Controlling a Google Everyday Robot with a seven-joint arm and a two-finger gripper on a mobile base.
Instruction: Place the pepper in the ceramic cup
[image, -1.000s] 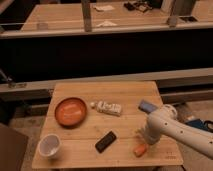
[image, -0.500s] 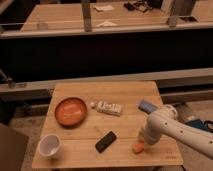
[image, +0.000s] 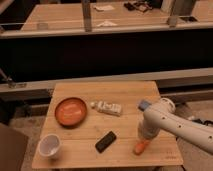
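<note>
The pepper (image: 140, 146), a small orange-red tapered piece, lies on the wooden table (image: 125, 90) near its front right edge. My gripper (image: 143, 138) is at the end of the white arm (image: 170, 122), which reaches in from the right and comes down right over the pepper's upper end, hiding part of it. The ceramic cup (image: 49, 146), small and white with a pale inside, stands upright at the table's front left corner, far from the gripper.
A round orange plate (image: 71, 111) sits at the table's left. A white bottle (image: 107, 107) lies at the middle, a black flat device (image: 105, 141) in front of it. A blue-topped object (image: 143, 104) shows behind the arm. A dark counter stands behind.
The arm has shifted slightly left and risen. The pepper, cup and other objects have not moved.
</note>
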